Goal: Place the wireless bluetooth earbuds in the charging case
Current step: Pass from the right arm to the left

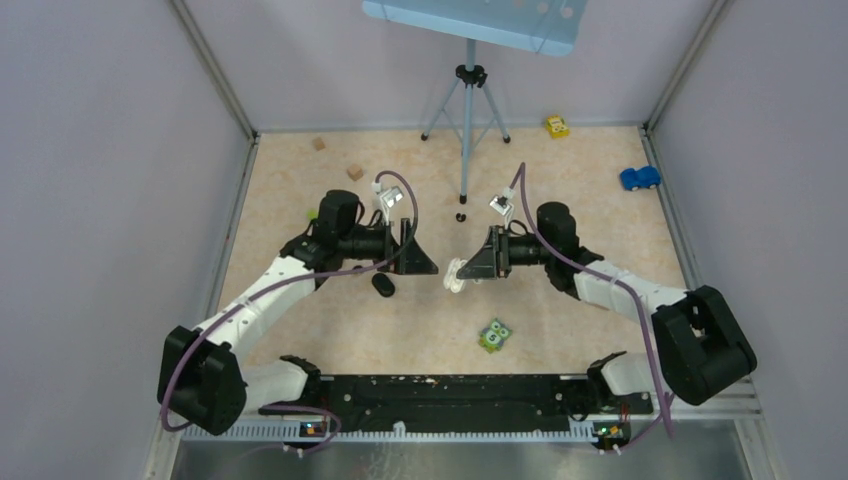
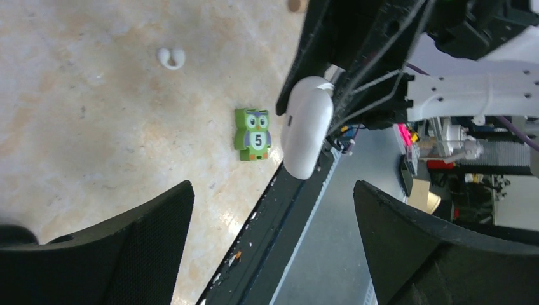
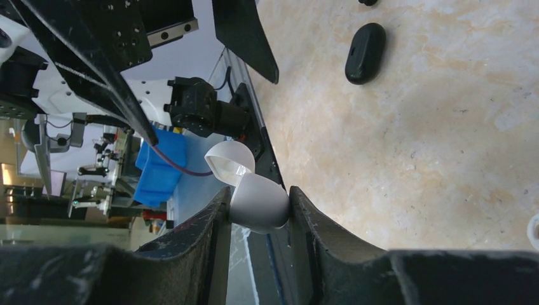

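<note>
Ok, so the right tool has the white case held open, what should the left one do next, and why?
Probably move the left tool across to the white case held in the right one. That tool is open and empty, while the right tool grips the white case with its lid flipped up.

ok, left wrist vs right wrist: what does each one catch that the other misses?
Left wrist only: the green owl tile. Right wrist only: a look into the flipped-open lid of the white charging case. Both: the open left gripper, the black case lying shut on the table (only its edge in the left view), and that white case, clamped in the right gripper, with the table under it.
</note>
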Motion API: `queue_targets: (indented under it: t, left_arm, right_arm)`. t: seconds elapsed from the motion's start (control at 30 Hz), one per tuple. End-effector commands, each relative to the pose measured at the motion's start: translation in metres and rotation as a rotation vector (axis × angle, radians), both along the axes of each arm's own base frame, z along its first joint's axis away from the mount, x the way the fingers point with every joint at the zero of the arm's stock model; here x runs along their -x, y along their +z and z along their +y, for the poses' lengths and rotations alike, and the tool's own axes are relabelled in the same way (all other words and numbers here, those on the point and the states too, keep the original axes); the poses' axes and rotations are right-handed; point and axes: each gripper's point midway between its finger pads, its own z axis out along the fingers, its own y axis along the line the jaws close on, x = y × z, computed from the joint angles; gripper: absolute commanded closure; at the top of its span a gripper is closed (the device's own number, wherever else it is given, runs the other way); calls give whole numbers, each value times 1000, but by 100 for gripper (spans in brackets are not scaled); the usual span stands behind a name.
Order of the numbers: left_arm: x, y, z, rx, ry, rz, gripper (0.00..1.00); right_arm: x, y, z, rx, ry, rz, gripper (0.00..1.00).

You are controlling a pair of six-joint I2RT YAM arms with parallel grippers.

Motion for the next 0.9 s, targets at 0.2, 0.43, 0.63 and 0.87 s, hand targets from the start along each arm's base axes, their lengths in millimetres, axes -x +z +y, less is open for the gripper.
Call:
queue_targets:
  t: [0.2, 0.43, 0.63, 0.87]
  left_arm:
    - [22, 39, -18, 229, -205, -56, 11]
    - [17, 39, -24, 255, -215, -28, 22]
    - [22, 36, -33, 273, -222, -10, 26]
    - [25, 38, -39, 302, -234, -6, 29]
  right_arm:
    - [-5, 40, 8, -136, 77, -108, 100]
    - [1, 47, 8, -173, 104, -115, 100]
    - [5, 51, 7, -198, 117, -118, 100]
    - [8, 51, 8, -207, 132, -106, 100]
